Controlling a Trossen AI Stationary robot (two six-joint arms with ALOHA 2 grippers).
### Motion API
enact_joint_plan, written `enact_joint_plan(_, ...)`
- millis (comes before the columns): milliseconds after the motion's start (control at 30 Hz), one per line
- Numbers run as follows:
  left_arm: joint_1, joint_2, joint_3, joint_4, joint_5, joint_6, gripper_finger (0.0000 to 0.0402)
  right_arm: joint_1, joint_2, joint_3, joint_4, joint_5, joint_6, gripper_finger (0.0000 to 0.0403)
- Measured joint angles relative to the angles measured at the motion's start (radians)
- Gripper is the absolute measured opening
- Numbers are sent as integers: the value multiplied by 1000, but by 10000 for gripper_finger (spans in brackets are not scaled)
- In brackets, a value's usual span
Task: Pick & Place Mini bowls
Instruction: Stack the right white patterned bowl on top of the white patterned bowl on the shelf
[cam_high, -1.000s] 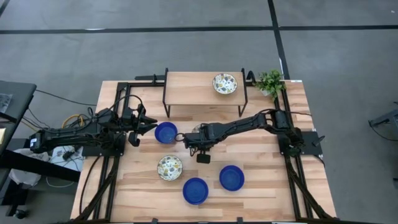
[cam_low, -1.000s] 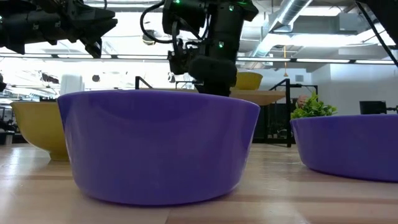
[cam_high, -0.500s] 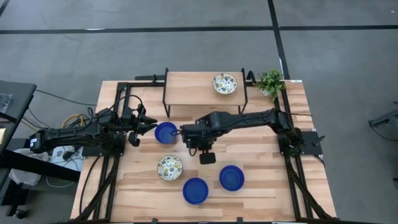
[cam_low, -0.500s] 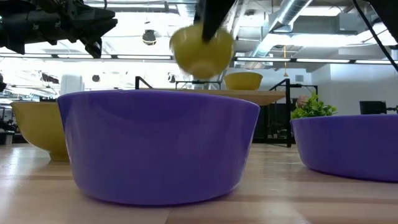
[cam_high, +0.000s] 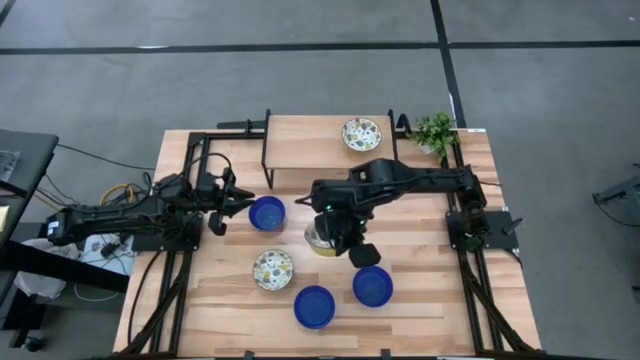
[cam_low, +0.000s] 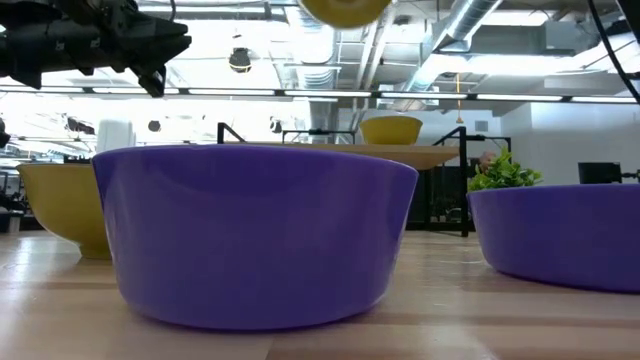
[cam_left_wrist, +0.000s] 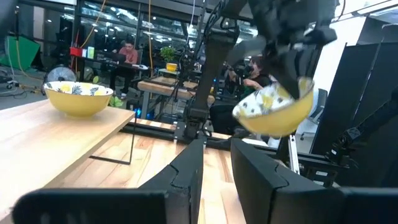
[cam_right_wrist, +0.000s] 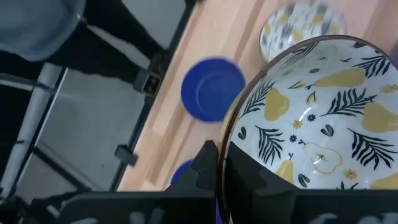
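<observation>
- Right gripper (cam_right_wrist: 217, 163) — closed on the rim of a small round cream bowl with a yellow pear-and-leaf pattern (cam_right_wrist: 311, 124); one finger inside the wall, one outside, bowl held clear of the wooden surface (cam_high: 420, 270).
- High view: this carried bowl (cam_high: 319, 237) hangs over mid-surface, between the lone glossy blue bowl (cam_high: 266, 212) by the left arm and the blue pair nearer the front edge (cam_high: 372, 285), (cam_high: 314, 306).
- Low view shows only its yellow underside (cam_low: 343, 10) at the top of frame, well above the rims of the near bowls.
- Left gripper (cam_high: 236, 203) — waits just beside the lone blue bowl, fingers parted, holding nothing.
- Other patterned bowls: one on the raised wooden shelf (cam_high: 361, 134), one on the surface (cam_high: 272, 268) near the front blue bowls.
- Judgement: transport phase, destination not evident. A single-edge rim pinch lets the bowl tip — keep it level, move slowly.
- Lower straight onto bare wood or squarely over a target bowl; release only once the base is seated.
- Risk: clipping a neighbouring rim on descent.
</observation>
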Motion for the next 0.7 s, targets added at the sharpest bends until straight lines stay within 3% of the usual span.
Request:
enact_joint_plan(133, 0, 18, 0, 0, 0, 0, 82, 0, -37, 0, 115, 46, 6, 0)
enact_joint_plan(267, 0, 37, 0, 0, 0, 0, 82, 0, -89, 0, 274, 202, -39, 0)
enact_joint_plan(467, 0, 57, 0, 2, 0, 0, 82, -2, -163, 0, 418, 569, -163, 0)
enact_joint_plan(700, 0, 57, 0, 4, 0, 0, 82, -16, -204, 2, 377, 1103, -205, 0)
